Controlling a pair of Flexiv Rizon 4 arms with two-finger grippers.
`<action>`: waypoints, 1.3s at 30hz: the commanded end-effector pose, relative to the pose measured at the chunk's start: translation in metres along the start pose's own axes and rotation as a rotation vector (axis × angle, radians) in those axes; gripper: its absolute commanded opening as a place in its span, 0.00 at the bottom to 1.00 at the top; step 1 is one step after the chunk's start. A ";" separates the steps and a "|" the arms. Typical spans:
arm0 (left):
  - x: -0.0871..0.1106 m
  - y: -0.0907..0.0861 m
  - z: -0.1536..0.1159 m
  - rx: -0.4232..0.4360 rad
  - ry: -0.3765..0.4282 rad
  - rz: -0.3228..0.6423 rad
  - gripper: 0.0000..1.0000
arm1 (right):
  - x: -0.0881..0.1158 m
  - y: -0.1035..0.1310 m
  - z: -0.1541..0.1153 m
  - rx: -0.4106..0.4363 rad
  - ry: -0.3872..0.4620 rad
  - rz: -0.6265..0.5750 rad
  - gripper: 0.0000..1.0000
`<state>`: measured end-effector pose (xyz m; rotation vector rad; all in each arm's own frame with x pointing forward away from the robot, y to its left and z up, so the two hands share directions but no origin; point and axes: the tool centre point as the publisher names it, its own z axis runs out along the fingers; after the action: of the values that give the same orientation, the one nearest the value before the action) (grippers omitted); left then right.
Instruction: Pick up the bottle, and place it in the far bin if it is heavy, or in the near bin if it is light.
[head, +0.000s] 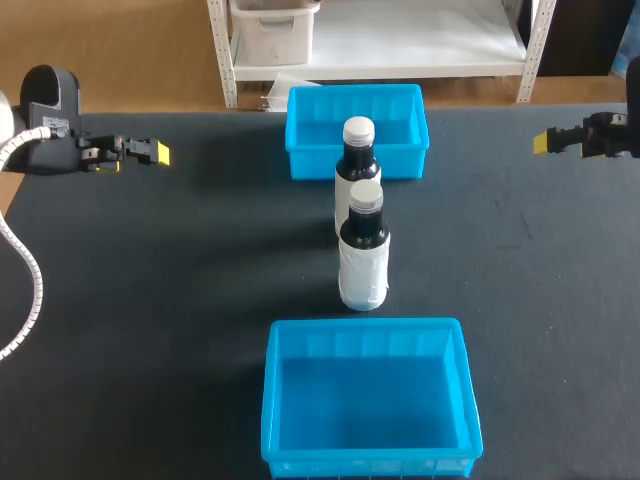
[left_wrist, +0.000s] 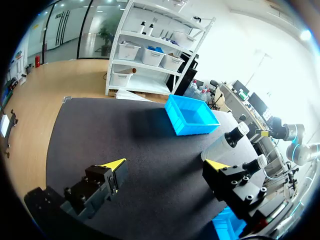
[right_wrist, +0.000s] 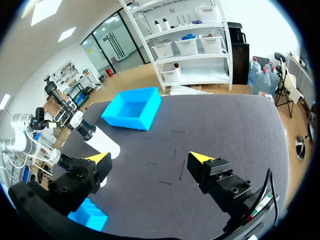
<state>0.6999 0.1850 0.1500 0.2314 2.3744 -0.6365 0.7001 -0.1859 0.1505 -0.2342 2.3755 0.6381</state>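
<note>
Centrally on the dark desk (head: 150, 280) stand 2 upright dark glass bottles with white labels and pale caps. The nearer bottle (head: 363, 255) is close in front of the farther bottle (head: 357, 160), and the pair sits between the far bright-blue plastic bin (head: 310, 163) and the near bright-blue plastic bin (head: 270, 400). The left end effector (head: 158, 152) hangs over the desk's left side, fingers spread and holding nothing. The right end effector (head: 545, 142) — likewise released — hangs at the right side, well apart from both bottles.

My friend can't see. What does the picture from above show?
A near bottle and a far bottle, dark with white labels, stand in line between the far bin and near bin, both blue. The left gripper and right gripper are at the sides.
</note>
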 end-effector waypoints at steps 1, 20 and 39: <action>0.000 0.000 0.000 0.000 0.000 0.000 1.00 | 0.000 0.001 0.000 0.004 -0.001 0.001 1.00; 0.000 0.000 0.000 0.000 0.000 0.000 1.00 | -0.017 -0.005 0.002 -0.231 0.021 -0.274 1.00; 0.000 0.000 0.000 0.000 0.000 0.000 1.00 | -0.015 0.009 -0.028 -0.877 0.299 -0.951 1.00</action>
<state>0.6999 0.1850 0.1500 0.2314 2.3744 -0.6364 0.6871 -0.1891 0.1838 -0.9416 2.1763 0.5669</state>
